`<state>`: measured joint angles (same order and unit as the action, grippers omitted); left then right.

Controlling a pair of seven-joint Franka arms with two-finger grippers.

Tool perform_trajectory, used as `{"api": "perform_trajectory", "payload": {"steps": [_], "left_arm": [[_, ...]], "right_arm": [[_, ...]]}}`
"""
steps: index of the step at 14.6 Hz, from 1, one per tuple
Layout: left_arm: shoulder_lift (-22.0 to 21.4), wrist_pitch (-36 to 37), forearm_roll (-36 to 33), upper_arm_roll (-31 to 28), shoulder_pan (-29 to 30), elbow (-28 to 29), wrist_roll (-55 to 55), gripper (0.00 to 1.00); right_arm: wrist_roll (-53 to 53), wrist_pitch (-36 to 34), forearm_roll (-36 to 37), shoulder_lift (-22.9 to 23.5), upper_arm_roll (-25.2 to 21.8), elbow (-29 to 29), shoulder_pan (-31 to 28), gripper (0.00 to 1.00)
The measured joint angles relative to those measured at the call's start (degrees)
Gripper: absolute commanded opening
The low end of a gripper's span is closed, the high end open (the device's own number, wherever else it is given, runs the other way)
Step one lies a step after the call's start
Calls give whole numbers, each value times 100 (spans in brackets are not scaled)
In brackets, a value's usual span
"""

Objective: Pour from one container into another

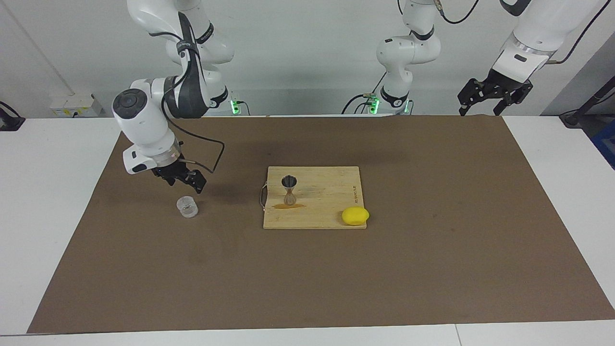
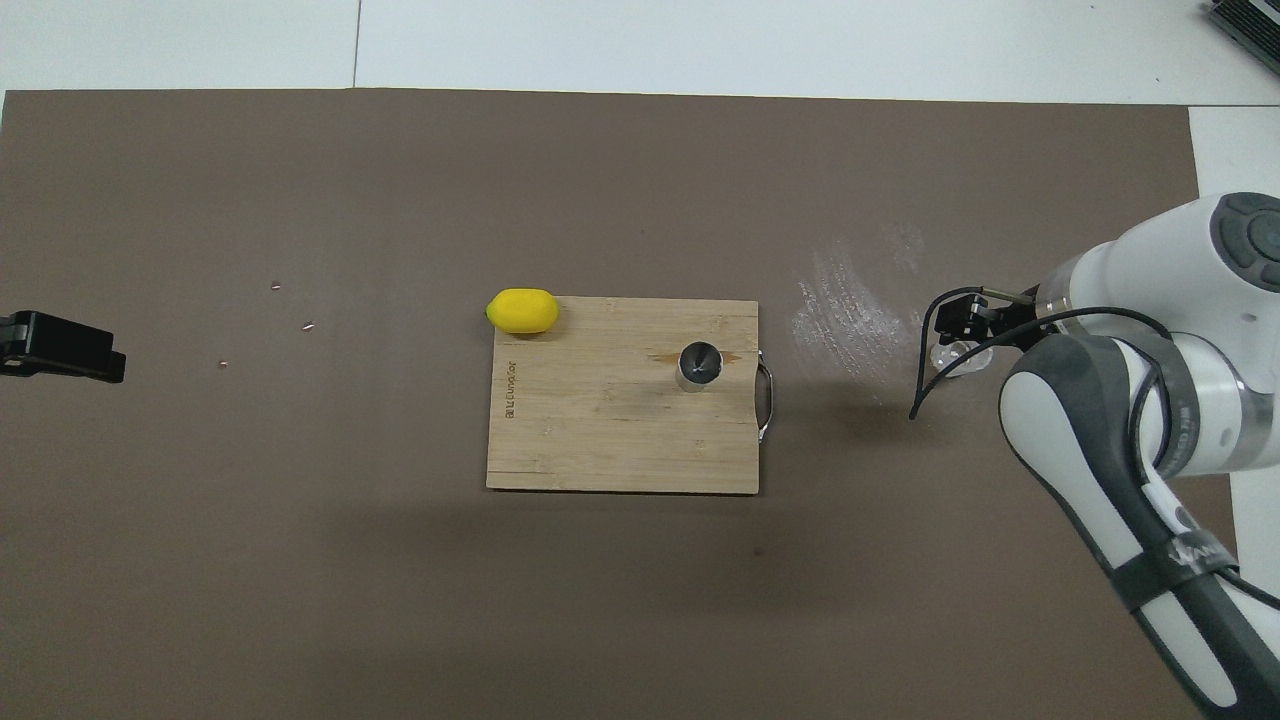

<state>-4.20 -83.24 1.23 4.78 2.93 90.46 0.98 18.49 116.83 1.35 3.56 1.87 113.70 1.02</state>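
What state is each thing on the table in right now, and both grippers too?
Clear cup: upright on the mat, not held.
Jigger: upright on the cutting board, untouched.
Lemon: lying at the board's corner.
Right gripper: open, just above the clear cup, holding nothing.
Left gripper: open, raised at its own end of the table, waiting.

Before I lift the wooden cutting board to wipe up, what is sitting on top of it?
On the wooden cutting board stands the silvery hourglass-shaped metal jigger, upright, with a brown stain at its foot. The yellow lemon rests on one corner, overhanging it. What the jigger holds cannot be seen.
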Motion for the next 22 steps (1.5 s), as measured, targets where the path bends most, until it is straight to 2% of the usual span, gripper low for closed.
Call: {"api": "perform_trajectory", "payload": {"steps": [4, 6, 8, 11, 14, 19, 22], "left_arm": [[0, 0, 0, 0, 0, 0, 0, 100], [0, 0, 0, 0, 0, 0, 0, 100], [0, 0, 0, 0, 0, 0, 0, 100], [0, 0, 0, 0, 0, 0, 0, 100], [0, 0, 0, 0, 0, 0, 0, 100], [0, 0, 0, 0, 0, 0, 0, 100], [0, 0, 0, 0, 0, 0, 0, 100]], "right_arm": [[-891, -609, 12, -723, -87, -162, -80, 100], [-987, -1187, 12, -889, -108, -577, -143, 100], [-992, -1768, -16, -840, -115, -1192, -276, 100], [-997, -2508, -104, -441, -117, -2153, -541, 100], [-1002, -2979, -93, -76, -116, -2764, -599, 100], [-1126, -3178, -93, -55, -44, -2823, -500, 100], [-1143, -3178, -93, -192, -1, -2657, -483, 100]]}}
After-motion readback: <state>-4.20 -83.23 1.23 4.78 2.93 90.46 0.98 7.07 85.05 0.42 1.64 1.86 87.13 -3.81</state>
